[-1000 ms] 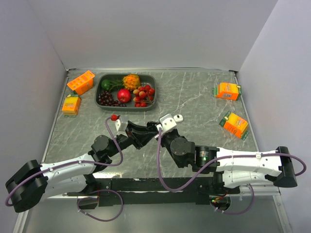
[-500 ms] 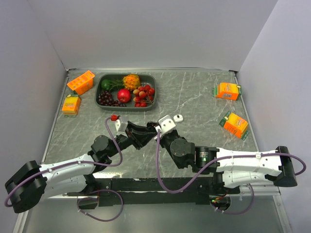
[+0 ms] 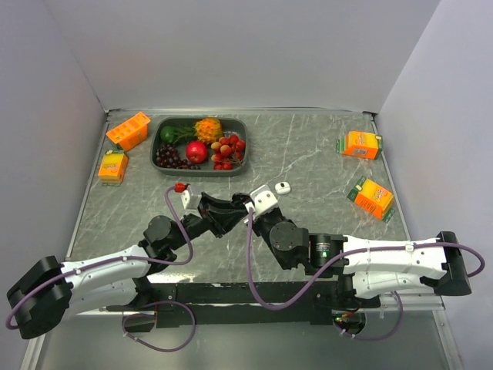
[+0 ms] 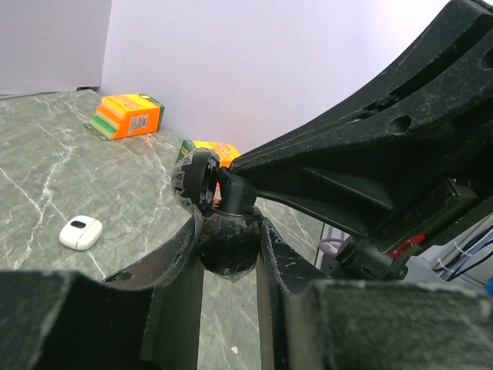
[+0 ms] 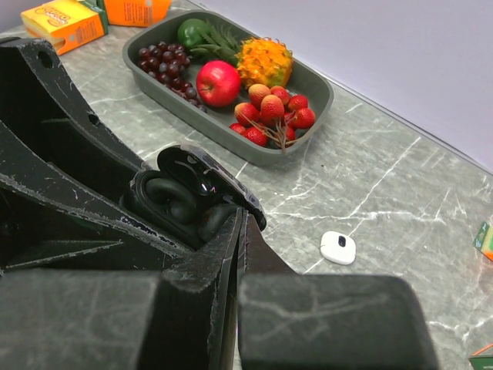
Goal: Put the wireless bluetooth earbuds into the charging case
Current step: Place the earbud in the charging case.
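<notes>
My left gripper (image 4: 229, 231) is shut on a black charging case (image 4: 227, 248) and holds it above the table with its lid (image 4: 192, 177) open. In the right wrist view the case (image 5: 166, 199) shows a dark cavity under the raised lid. My right gripper (image 5: 243, 217) is shut, with its tips at the case's opening on a small black earbud (image 4: 233, 194). In the top view both grippers (image 3: 235, 206) meet at the table's middle. A small white case (image 3: 283, 187) lies closed on the table beyond them; it also shows in the left wrist view (image 4: 81, 233) and the right wrist view (image 5: 338, 247).
A grey tray (image 3: 156, 146) of fruit stands at the back left. Two orange boxes (image 3: 128, 129) (image 3: 113, 166) lie left of it. Two more orange boxes (image 3: 361, 144) (image 3: 372, 197) lie at the right. Walls close the table at the back and sides.
Both grippers, joined at the black case, have hardly moved. Nothing was let go or taken up.
</notes>
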Controlling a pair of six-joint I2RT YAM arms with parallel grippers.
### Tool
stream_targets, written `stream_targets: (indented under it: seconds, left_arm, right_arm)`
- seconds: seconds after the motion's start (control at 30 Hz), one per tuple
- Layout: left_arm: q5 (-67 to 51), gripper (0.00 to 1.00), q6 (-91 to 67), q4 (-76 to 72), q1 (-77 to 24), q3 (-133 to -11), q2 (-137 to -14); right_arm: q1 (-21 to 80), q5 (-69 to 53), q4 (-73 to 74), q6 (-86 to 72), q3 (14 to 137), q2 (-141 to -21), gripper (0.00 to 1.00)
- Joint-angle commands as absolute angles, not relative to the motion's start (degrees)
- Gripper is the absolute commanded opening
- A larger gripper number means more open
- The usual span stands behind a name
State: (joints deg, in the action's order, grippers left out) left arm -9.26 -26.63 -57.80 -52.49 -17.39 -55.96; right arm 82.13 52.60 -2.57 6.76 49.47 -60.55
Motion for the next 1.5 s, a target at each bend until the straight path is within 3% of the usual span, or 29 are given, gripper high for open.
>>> stream_targets:
  seconds: [0.0,1.1,1.47]
  left_arm:
    - [-7.3,0.01,-26.1,-60.0,-52.6,-20.1,-54.4]
    - [-6.1,0.01,-26.0,-62.2,-52.6,-19.1,-53.8]
    - [-5.6,0.01,-24.5,-61.3,-52.6,-17.0,-51.5]
  right_arm:
    - [83.8,51.9,-3.7,7.6,49.7,-59.2,0.00]
    - [86.9,44.3,2.4,5.9,50.6,-57.5,0.00]
    - [84.2,47.0,3.0,4.6,53.4,-48.3,0.36]
